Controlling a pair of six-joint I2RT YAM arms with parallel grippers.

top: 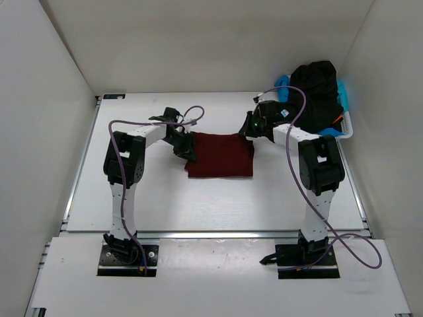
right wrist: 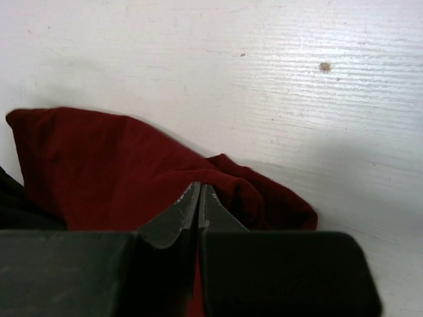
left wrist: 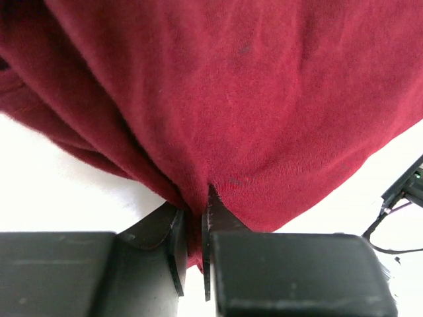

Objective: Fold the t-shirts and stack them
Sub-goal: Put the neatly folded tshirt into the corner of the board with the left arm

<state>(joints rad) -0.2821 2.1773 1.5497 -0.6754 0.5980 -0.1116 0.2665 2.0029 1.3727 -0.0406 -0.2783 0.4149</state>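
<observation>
dark red t-shirt (top: 221,156), gripped by left end effector (left wrist: 196,198), right end effector (right wrist: 199,189)

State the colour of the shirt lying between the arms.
Dark red t-shirt, clearest in the left wrist view.

White table (top: 218,198) carries 1 dark red t-shirt (top: 221,155) at ctr & 1 basket (top: 348,132) at far-right corner.

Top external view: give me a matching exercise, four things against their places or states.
1. dark red t-shirt
2. black t-shirt
3. left gripper
4. basket

a. heaped in the basket
b. white, at the table's far right
c. spread mid-table between the arms
d. shut on the dark red t-shirt's left edge

Pairs: 1-c, 2-a, 3-d, 4-b.
</observation>
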